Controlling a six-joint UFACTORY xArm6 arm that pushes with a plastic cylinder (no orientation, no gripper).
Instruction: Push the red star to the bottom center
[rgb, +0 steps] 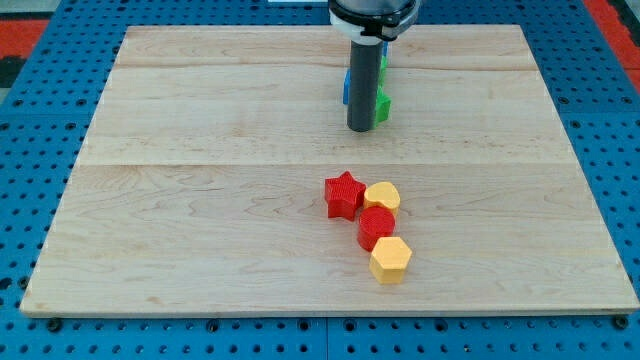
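Four blocks clustered right of desk (200, 120) centre: red star (343, 194) touching yellow round block (382, 196), red cylinder (376, 227), yellow hexagon (391, 260) nearest bottom edge. Tip (359, 129) well apart toward top edge, beside green (381, 103) and blue (346, 86) blocks. No jaws, only rod.

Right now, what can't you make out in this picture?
- Camera view: my tip hides most of the blue block and green block; their shapes are unreadable.
- The view's top edge cuts off the arm above the rod.
- Whether the red star touches the yellow block: unclear.
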